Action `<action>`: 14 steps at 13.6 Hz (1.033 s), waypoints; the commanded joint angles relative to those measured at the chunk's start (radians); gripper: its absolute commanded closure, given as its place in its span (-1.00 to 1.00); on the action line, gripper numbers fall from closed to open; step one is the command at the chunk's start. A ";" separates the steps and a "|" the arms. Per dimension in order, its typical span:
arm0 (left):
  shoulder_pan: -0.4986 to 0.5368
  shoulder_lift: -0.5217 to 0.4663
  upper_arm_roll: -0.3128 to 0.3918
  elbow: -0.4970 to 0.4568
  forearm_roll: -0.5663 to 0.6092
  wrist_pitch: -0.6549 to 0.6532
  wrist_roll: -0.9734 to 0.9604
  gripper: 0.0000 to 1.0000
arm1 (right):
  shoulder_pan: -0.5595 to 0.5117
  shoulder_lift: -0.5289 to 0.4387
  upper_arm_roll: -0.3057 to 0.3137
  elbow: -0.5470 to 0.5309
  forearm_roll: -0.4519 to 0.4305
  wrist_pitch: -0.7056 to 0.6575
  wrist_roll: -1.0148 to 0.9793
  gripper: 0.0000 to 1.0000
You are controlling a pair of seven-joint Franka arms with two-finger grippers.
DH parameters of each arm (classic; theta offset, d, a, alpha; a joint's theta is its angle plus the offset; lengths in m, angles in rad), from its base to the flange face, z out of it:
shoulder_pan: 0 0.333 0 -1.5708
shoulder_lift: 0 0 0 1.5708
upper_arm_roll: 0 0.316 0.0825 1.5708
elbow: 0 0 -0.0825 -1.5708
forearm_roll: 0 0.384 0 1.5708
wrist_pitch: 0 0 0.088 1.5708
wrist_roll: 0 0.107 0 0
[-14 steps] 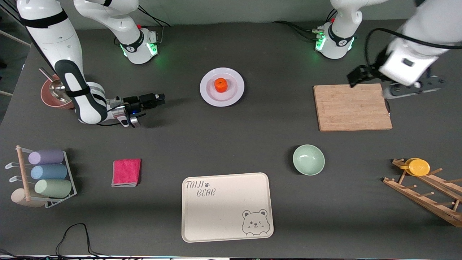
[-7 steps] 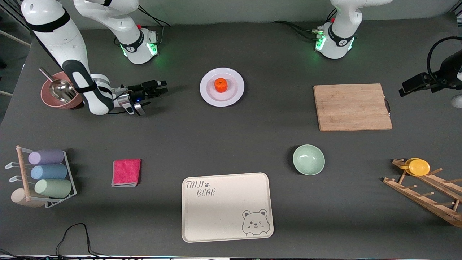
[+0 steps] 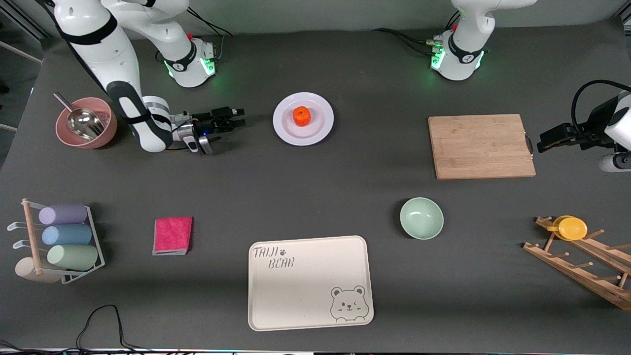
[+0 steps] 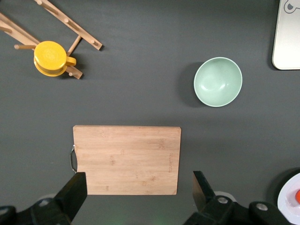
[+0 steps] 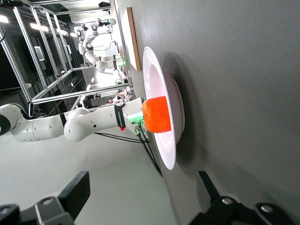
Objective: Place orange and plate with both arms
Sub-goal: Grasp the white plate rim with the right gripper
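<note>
I count one orange (image 3: 301,115) sitting in the middle of one plate (image 3: 321,105), which rests on the surface between the two arm bases. My right pincer (image 3: 237,119) hangs low just beside the plate with its fingers spread and empty. My left pincer (image 3: 542,146), also spread wide and empty, is past the cutting board (image 3: 480,146), its arm partly cut off at the frame edge.

Bare table lies between the right gripper (image 3: 238,118) and the plate (image 3: 303,132); its spread fingers face the rim. The orange (image 3: 301,115) occupies the plate centre. The cutting board (image 3: 480,146) stands well apart from the plate.
</note>
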 commanded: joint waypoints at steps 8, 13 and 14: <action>0.017 0.015 -0.030 0.016 0.012 0.023 0.017 -1.00 | 0.225 0.057 -0.003 0.005 0.335 0.039 -0.093 -0.99; -0.009 0.022 -0.026 0.015 0.012 0.025 0.017 -1.00 | 0.317 0.071 0.000 0.014 0.470 0.043 -0.083 -0.99; -0.019 0.022 -0.018 0.015 0.010 0.025 0.017 -1.00 | 0.329 0.072 0.000 0.019 0.487 0.045 -0.083 -0.99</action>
